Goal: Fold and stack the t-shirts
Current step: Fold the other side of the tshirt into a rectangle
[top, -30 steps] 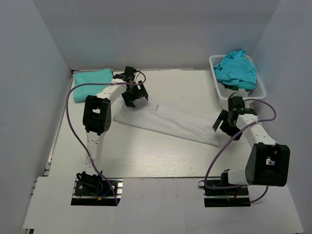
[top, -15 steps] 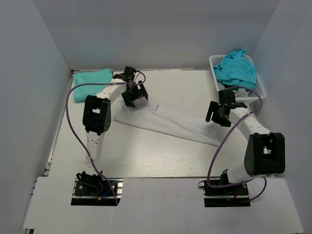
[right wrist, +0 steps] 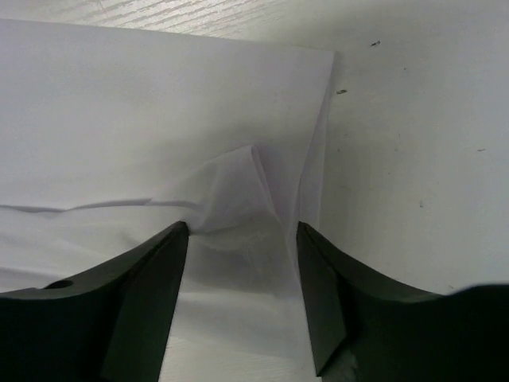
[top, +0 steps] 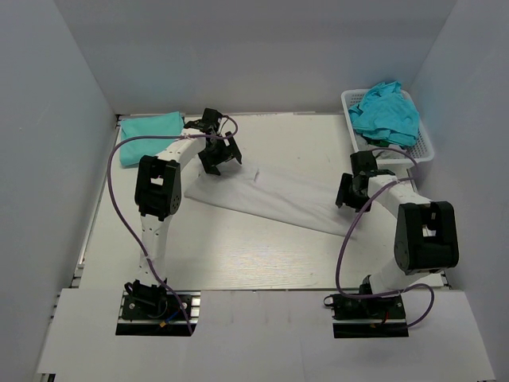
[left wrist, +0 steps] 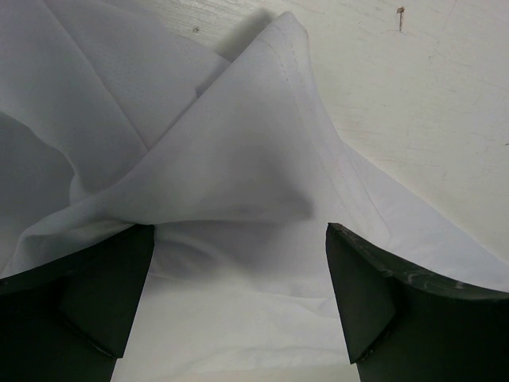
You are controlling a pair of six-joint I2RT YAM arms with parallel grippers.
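Observation:
The white t-shirt [top: 278,195] lies as a long folded band across the table, from upper left to lower right. My left gripper [top: 216,161] is open over its upper-left end. In the left wrist view the cloth [left wrist: 223,159] bunches up in a fold between the spread fingers of the gripper [left wrist: 238,294]. My right gripper [top: 347,196] is open over the shirt's right end. In the right wrist view a small pucker of cloth [right wrist: 231,199] rises between its fingers [right wrist: 242,267]. A folded teal t-shirt [top: 149,127] lies at the far left corner.
A white lattice basket [top: 427,147] at the far right holds a heap of teal t-shirts [top: 386,113]. Bare table [right wrist: 413,143] shows just right of the white shirt's edge. Grey walls close in the table on three sides.
My right gripper has swung left and toward the far side, from beside the shirt's right end to over it. The left arm and the shirt have not moved.

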